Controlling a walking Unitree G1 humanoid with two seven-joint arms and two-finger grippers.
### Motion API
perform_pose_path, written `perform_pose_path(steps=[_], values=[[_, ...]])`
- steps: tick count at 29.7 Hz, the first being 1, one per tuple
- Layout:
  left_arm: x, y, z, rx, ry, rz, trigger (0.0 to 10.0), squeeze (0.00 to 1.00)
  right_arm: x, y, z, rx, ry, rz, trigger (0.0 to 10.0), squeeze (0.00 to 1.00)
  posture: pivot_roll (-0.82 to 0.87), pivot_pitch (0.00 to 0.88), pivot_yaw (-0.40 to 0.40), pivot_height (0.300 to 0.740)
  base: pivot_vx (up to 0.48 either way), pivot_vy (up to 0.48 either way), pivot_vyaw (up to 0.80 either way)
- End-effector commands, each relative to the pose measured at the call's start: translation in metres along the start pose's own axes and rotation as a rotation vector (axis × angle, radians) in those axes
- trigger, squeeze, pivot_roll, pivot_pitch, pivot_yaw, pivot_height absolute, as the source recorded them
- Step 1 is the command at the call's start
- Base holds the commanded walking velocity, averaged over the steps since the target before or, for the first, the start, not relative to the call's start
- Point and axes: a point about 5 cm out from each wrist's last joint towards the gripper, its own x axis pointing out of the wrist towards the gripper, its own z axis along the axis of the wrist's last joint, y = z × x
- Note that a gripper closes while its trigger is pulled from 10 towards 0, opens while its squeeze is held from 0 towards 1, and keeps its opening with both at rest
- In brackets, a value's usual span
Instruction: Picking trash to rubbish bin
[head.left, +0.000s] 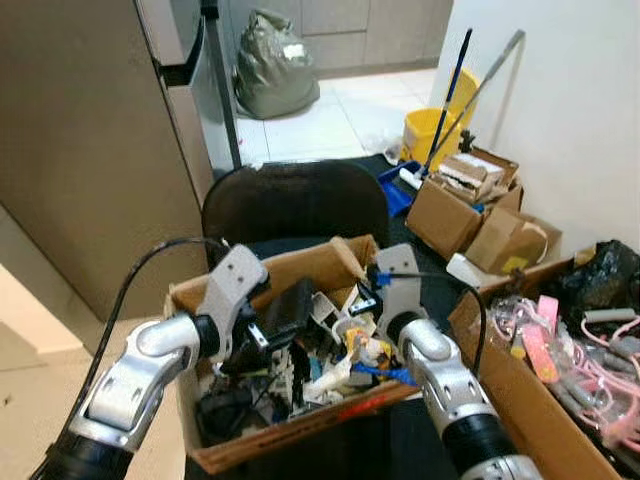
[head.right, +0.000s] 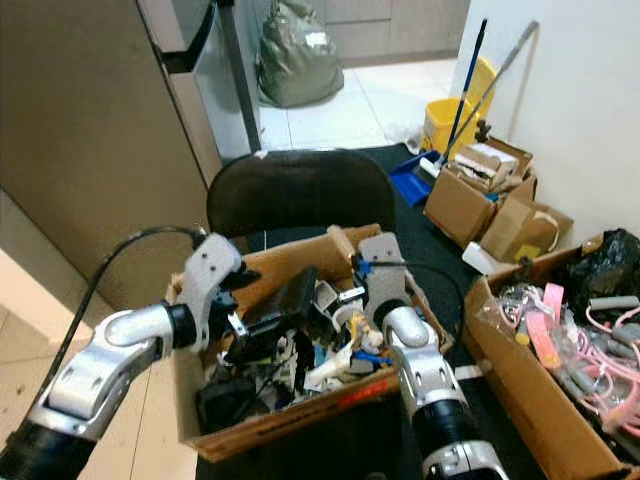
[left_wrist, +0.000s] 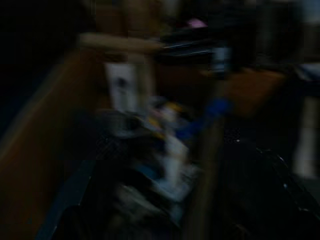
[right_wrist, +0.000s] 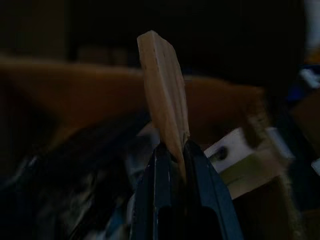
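Cluttered room, trash box (head.left: 300, 440), neighbouring boxes (head.left: 470, 215)

Brown cardboard box (head.left: 300, 265), yellow mop bucket (head.left: 428, 135), grey-green rubbish bag (head.left: 272, 65), pale tan wooden piece (right_wrist: 165, 95).

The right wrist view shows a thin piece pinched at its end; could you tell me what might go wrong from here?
1. The right gripper holds the flat wooden piece only by its bottom edge, so it could pivot or slip out.
2. Both arms crowd the cluttered cardboard box; the left gripper sits among tangled items and may snag one.
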Motion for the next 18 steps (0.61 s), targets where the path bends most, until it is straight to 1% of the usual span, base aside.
perform_pose_path(steps=[1, 6, 9, 10, 11, 12, 15, 16, 17, 18], values=[[-0.002, -0.004, -0.001, -0.002, 0.023, -0.036, 10.0, 0.0, 0.003, 0.009, -0.002, -0.016, 0.016, 0.044, 10.0, 0.0, 0.05, 0.123, 0.064, 0.74, 0.0, 0.0, 0.0], [-0.002, -0.003, -0.001, -0.011, 0.024, -0.033, 10.0, 0.0, 0.007, 0.015, 0.0, -0.019, 0.012, 0.062, 10.0, 0.0, 0.06, 0.123, 0.061, 0.74, 0.0, 0.0, 0.0], [-0.002, -0.004, -0.002, -0.003, 0.037, -0.033, 10.0, 0.0, 0.008, 0.019, 0.0, 0.008, 0.009, 0.086, 10.0, 0.0, 0.06, 0.123, 0.061, 0.74, 0.0, 0.0, 0.0], [-0.003, -0.004, -0.002, -0.004, 0.044, -0.036, 10.0, 0.0, 0.008, 0.02, 0.001, 0.033, 0.008, 0.107, 10.0, 0.19, 0.06, 0.123, 0.061, 0.74, 0.0, 0.0, 0.0], [-0.004, -0.004, -0.001, -0.009, 0.051, -0.043, 10.0, 0.0, 0.008, 0.021, 0.001, 0.05, 0.006, 0.119, 10.0, 1.0, 0.06, 0.126, 0.062, 0.74, 0.0, 0.0, 0.0], [-0.004, -0.004, -0.001, -0.013, 0.055, -0.049, 10.0, 0.0, 0.008, 0.02, 0.002, 0.054, 0.006, 0.113, 10.0, 1.0, 0.06, 0.126, 0.062, 0.74, 0.0, 0.0, 0.0], [-0.005, -0.004, 0.0, -0.019, 0.058, -0.054, 10.0, 0.0, 0.008, 0.015, 0.002, 0.018, 0.007, 0.058, 10.0, 1.0, 0.06, 0.126, 0.063, 0.74, 0.0, 0.0, 0.0], [-0.005, -0.004, 0.0, -0.013, 0.061, -0.048, 10.0, 0.0, 0.008, 0.009, 0.001, 0.046, 0.006, 0.009, 10.0, 0.12, 0.05, 0.128, 0.065, 0.74, 0.0, 0.0, 0.0], [-0.005, -0.003, 0.0, -0.008, 0.064, -0.043, 10.0, 0.0, 0.008, 0.006, 0.0, 0.07, 0.006, -0.022, 10.0, 0.12, 0.05, 0.128, 0.065, 0.74, 0.0, 0.0, 0.0], [-0.005, -0.003, 0.0, -0.008, 0.064, -0.043, 10.0, 0.0, 0.008, 0.006, 0.0, 0.07, 0.006, -0.022, 10.0, 0.12, 0.05, 0.128, 0.065, 0.74, 0.0, 0.0, 0.0]])
